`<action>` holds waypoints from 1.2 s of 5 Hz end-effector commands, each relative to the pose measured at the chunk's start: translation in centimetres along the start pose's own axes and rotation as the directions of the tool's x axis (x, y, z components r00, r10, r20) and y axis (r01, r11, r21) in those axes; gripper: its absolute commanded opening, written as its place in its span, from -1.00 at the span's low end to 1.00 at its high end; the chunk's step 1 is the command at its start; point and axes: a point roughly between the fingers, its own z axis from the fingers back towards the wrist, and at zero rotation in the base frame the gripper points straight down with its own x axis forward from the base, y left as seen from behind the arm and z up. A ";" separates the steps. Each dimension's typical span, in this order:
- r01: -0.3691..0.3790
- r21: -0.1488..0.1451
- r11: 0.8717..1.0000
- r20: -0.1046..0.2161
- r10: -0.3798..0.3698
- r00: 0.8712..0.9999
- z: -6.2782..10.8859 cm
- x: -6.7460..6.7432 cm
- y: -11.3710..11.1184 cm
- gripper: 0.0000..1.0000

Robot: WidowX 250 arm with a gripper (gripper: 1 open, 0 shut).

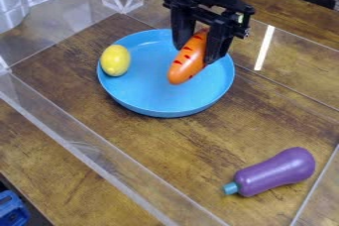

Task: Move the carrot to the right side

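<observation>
The orange carrot [188,58] with dark ridges hangs tilted above the blue plate [149,96], its upper end between the black fingers of my gripper [203,38]. The gripper is shut on the carrot's top and comes down from the upper middle of the camera view. The carrot's green top is hidden by the fingers. The carrot's lower tip is over the right half of the plate.
A yellow lemon [117,60] lies on the plate's left side. A purple eggplant [273,172] rests on the wooden table at the lower right. Clear plastic walls run along the left and front [79,141].
</observation>
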 end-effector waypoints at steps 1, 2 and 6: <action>0.016 0.001 1.000 0.095 -0.016 0.995 3.2 0.5 -0.8 -1.00; 0.016 0.000 1.000 0.087 -0.016 0.996 3.2 0.5 -1.2 -1.00; 0.011 -0.004 1.000 0.059 -0.011 0.998 3.1 0.5 -2.3 -1.00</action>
